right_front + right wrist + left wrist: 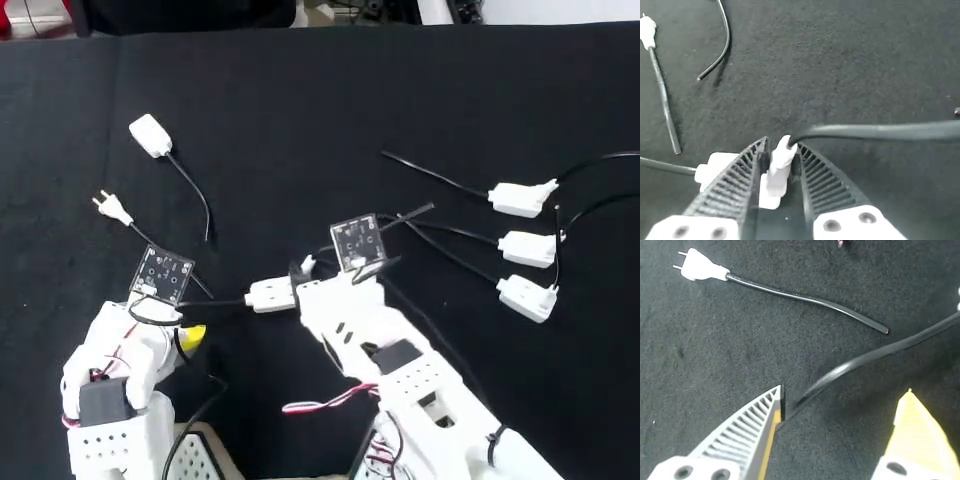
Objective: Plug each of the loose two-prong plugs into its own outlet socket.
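Clamping a plug (779,165) just beside a socket (715,167), right gripper (781,145) sits mid-table (300,110). Left gripper (845,389) gapes wide, holding nothing, front-left corner; back half strewn with cables.

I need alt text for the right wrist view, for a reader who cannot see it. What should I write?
The right end effector grips a white two-prong plug by its body, right against a white outlet socket on black cloth. The plug's black cable runs off sideways; another loose plug lies farther away.
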Controlling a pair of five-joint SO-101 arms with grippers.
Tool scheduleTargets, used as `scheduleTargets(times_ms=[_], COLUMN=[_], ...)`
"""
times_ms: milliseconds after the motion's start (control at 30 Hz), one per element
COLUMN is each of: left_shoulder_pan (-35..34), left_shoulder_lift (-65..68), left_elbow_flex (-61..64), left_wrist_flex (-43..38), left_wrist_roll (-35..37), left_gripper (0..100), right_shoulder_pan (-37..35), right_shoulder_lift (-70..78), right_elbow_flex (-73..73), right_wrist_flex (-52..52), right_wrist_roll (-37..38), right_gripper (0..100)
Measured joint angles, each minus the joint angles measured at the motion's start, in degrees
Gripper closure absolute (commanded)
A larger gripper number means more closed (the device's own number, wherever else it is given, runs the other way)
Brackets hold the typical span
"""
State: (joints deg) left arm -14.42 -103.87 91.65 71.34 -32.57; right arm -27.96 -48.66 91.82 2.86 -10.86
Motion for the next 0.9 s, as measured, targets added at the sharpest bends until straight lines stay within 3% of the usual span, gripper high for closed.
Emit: scheduleTargets(times_ms=[267,600,733,900], left_shoulder_pan=[0.0,0.0,0.0,0.0], left_shoulder_lift=[0.0,0.0,0.0,0.0], left_elbow_flex=[0.0,0.0,0.0,0.0], left_wrist_flex=[0.0,0.0,0.0,0.0], left_wrist_roll=[0.1,0.9,0.9,0.9], left_gripper=[65,65,65,65], right_shoulder_pan=[1.5,1.8,1.8,1.8], right_shoulder_lift=[2.1,25.8,21.5,6.0], right_elbow_flex=[-4.0,-17.5,-16.4,-8.4], right_wrist_flex=[0.2,-3.3,-3.3,-3.3], right_wrist_roll=[2.5,2.8,2.8,2.8], right_gripper=[98.6,98.6,98.6,98.6])
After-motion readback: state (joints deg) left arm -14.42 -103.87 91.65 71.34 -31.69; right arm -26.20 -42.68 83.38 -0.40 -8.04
